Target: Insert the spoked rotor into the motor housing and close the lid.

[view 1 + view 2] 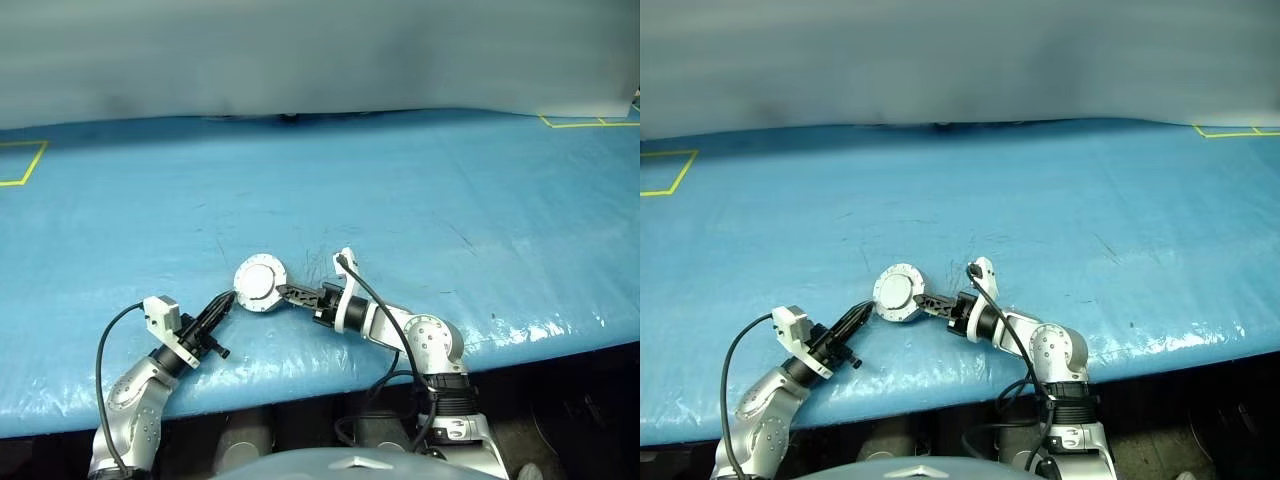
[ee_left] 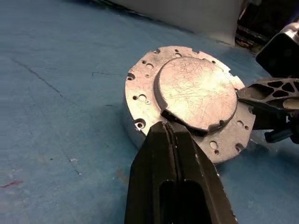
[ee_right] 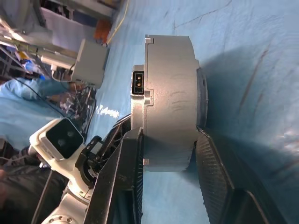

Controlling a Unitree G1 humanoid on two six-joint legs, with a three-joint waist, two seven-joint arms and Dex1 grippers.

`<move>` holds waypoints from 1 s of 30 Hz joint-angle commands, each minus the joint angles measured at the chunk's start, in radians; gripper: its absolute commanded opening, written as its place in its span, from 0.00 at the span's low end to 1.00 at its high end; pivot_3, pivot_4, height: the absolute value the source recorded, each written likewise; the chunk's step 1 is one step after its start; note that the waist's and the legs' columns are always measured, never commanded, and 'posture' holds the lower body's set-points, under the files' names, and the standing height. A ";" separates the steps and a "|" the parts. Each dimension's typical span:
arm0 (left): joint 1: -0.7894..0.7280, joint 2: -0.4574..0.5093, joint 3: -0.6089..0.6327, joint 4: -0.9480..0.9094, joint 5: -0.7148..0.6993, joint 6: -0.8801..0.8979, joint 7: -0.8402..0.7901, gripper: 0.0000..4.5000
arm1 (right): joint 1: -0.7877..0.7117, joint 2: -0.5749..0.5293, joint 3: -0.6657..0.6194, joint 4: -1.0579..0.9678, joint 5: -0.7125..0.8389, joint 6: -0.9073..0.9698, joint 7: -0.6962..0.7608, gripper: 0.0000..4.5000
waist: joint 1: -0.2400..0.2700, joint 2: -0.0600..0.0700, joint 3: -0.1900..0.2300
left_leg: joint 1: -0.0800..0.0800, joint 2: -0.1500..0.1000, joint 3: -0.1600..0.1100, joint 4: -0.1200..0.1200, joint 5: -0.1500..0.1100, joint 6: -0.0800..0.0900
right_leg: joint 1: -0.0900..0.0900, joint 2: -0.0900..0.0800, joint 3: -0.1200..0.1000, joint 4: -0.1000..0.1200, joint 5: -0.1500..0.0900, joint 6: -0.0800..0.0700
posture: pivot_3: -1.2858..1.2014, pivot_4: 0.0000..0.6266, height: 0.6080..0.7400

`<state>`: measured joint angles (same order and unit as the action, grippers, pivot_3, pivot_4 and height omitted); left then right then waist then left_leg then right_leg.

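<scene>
Right gripper clamps the motor housing sideways; left gripper, closed, touches it.

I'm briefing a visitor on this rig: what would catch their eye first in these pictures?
First, the round silver motor assembly near the front edge of the blue table, its flat scratched lid tipped towards the eye cameras. Then the two arms meeting at it: the right gripper has its fingers on either side of the grey body, while the left gripper, fingers shut, touches the lid's edge.
</scene>
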<state>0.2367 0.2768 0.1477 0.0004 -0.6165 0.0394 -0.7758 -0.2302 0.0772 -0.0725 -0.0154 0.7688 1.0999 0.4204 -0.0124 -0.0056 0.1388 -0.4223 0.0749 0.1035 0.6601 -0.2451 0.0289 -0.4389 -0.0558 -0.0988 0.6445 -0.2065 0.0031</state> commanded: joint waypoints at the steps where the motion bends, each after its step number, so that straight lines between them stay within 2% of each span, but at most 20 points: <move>1: -0.005 -0.023 0.033 -0.073 -0.076 0.065 0.042 0.08 | -0.041 0.058 -0.071 -0.029 0.094 -0.012 -0.018 0.27 | 0.000 0.000 0.000 | -0.003 0.000 0.000 0.000 0.000 0.000 | -0.002 0.001 0.001 0.000 0.001 0.001 | 0.52 0.24 1.00; 2: -0.007 -0.031 0.040 -0.080 -0.097 0.085 0.050 0.13 | -0.047 0.064 -0.088 -0.031 0.116 -0.012 -0.024 0.27 | 0.000 0.000 0.000 | -0.005 0.000 -0.001 0.001 0.000 0.000 | -0.004 0.001 0.001 0.000 0.001 0.001 | 0.52 0.24 1.00; 8: -0.035 -0.091 0.076 -0.115 -0.248 0.220 0.101 0.57 | -0.081 0.098 -0.138 -0.069 0.241 0.005 -0.064 0.27 | -0.003 -0.002 0.002 | -0.008 -0.001 -0.002 0.001 0.000 0.001 | -0.006 0.002 0.002 0.000 0.002 0.002 | 0.52 0.24 1.00; 12: -0.051 -0.116 0.071 -0.121 -0.272 0.270 0.130 0.89 | -0.094 0.107 -0.128 -0.093 0.295 0.010 -0.094 0.27 | -0.004 -0.002 0.002 | -0.008 -0.004 -0.002 0.002 0.000 0.001 | -0.005 0.003 0.002 0.000 0.002 0.003 | 0.52 0.24 1.00; 14: -0.059 -0.131 0.072 -0.124 -0.306 0.304 0.138 1.00 | -0.096 0.106 -0.117 -0.101 0.315 0.010 -0.102 0.27 | -0.004 -0.002 0.002 | -0.008 -0.006 -0.002 0.002 0.000 0.001 | -0.005 0.003 0.002 0.000 0.002 0.003 | 0.52 0.24 1.00; 18: -0.068 -0.148 0.083 -0.139 -0.444 0.429 0.127 1.00 | -0.093 0.098 -0.092 -0.100 0.328 0.010 -0.112 0.27 | -0.004 -0.002 0.002 | -0.008 -0.007 -0.002 0.003 0.000 0.001 | -0.005 0.002 0.003 0.000 0.002 0.003 | 0.52 0.24 1.00; 23: -0.060 -0.135 0.059 -0.174 -0.503 0.514 0.082 1.00 | -0.086 0.097 -0.080 -0.095 0.332 0.009 -0.122 0.27 | -0.005 -0.002 0.002 | -0.008 -0.007 -0.003 0.004 0.000 0.001 | -0.005 0.002 0.003 0.000 0.003 0.004 | 0.52 0.24 1.00; 30: -0.087 -0.162 0.074 -0.158 -0.539 0.540 0.077 1.00 | -0.077 0.094 -0.069 -0.096 0.344 0.013 -0.127 0.27 | -0.006 -0.002 0.002 | -0.008 -0.008 -0.003 0.004 0.000 0.001 | -0.004 0.003 0.003 0.001 0.003 0.004 | 0.52 0.24 1.00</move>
<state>0.1635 0.1212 0.2178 -0.1363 -1.1241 0.5731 -0.6843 -0.3190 0.1201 -0.1652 -0.0603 1.0498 1.1205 0.2752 -0.0180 -0.0080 0.1408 -0.4302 0.0669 0.1006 0.6647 -0.2450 0.0304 -0.4431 -0.0533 -0.0956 0.6451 -0.2036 0.0069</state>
